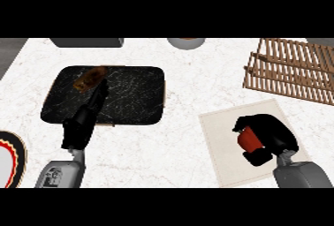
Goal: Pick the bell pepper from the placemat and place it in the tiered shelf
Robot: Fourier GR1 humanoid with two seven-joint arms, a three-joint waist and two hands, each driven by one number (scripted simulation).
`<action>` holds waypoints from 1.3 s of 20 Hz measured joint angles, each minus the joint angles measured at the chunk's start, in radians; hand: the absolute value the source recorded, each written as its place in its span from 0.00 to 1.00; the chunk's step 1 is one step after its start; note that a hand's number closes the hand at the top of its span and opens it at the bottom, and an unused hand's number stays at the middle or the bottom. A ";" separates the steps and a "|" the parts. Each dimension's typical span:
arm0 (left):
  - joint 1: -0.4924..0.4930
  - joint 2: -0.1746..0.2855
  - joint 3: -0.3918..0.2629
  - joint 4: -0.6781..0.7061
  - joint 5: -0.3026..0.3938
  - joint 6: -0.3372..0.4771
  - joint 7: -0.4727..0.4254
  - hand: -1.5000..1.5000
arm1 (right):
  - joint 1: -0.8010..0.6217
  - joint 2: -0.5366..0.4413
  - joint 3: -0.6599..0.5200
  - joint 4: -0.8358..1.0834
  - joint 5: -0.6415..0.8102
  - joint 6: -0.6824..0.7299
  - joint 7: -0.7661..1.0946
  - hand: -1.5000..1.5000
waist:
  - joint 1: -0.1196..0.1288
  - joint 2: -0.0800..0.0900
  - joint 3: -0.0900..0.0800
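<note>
Fingers (256, 157) of the right hand (272, 132): curled and clamped on the red bell pepper (248, 138), over the beige placemat (222, 128) near the front right corner of the bench (176, 145); whether the pepper is clear of the mat cannot be told. Step in hand, by judgement: lift straight up first, then carry toward the wooden tiered shelf (294, 70) at the back right corner, clearing its slats. Left hand (79, 126): fingers straight, over the dark tray (130, 97) toward the left edge.
</note>
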 measured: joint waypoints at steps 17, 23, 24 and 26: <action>-0.012 -0.004 0.013 0.019 -0.008 -0.004 -0.008 0.50 | 0.006 0.241 0.114 -0.141 0.029 -0.243 0.521 1.00 | 0.001 -0.001 0.000; -0.006 -0.007 0.012 0.016 -0.008 -0.004 -0.010 0.50 | -0.030 0.263 0.184 -0.294 -0.035 -0.459 0.655 1.00 | 0.001 -0.003 0.000; -0.012 0.001 0.021 0.020 -0.002 -0.010 -0.012 0.50 | -0.050 0.265 0.194 -0.317 -0.025 -0.474 0.687 1.00 | 0.000 -0.003 0.000; -0.012 0.001 0.025 0.029 0.001 -0.011 -0.020 0.50 | -0.071 0.267 0.212 -0.387 0.004 -0.477 0.740 1.00 | -0.002 -0.003 0.000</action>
